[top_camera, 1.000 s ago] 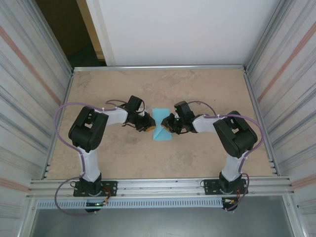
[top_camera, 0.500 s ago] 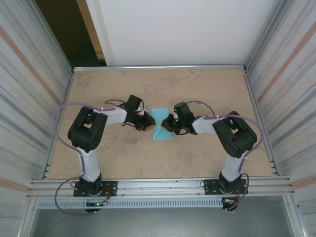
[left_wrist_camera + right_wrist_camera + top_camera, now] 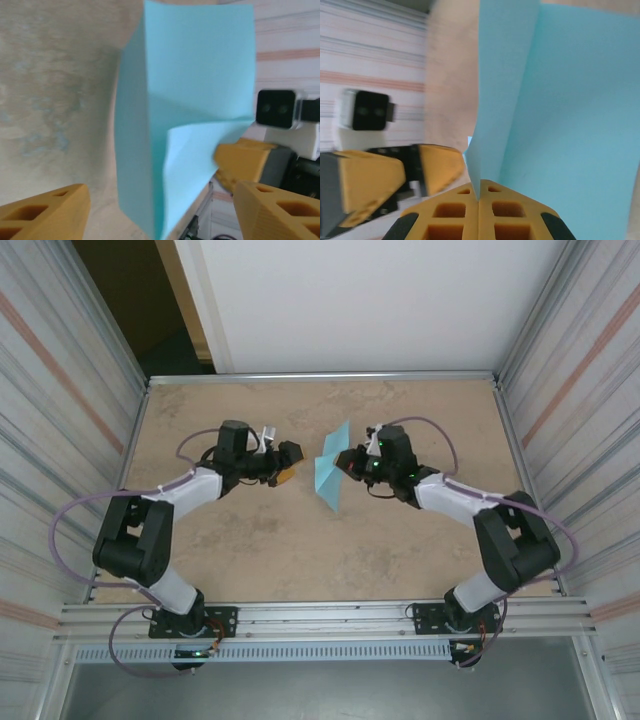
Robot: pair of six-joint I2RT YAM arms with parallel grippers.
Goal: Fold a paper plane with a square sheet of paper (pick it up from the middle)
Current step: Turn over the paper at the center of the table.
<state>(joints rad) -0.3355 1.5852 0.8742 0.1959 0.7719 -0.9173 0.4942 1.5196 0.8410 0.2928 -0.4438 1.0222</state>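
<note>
The right gripper pinches the half-folded square sheet of paper aloft, the left gripper spread nearby — most folds seemingly remain.

In the top view the left arm rises from its base at 7 o'clock, bends at an elbow out at 8 o'clock and reaches its forearm toward the centre. The left gripper points to 3 o'clock with its jaws spread wide. The right arm rises from 5 o'clock, elbows out at 4 o'clock and runs its forearm toward 10 o'clock, so the right gripper points to 9 o'clock, facing the left one, its jaws pressed together on an edge of the square sheet of paper.
</note>
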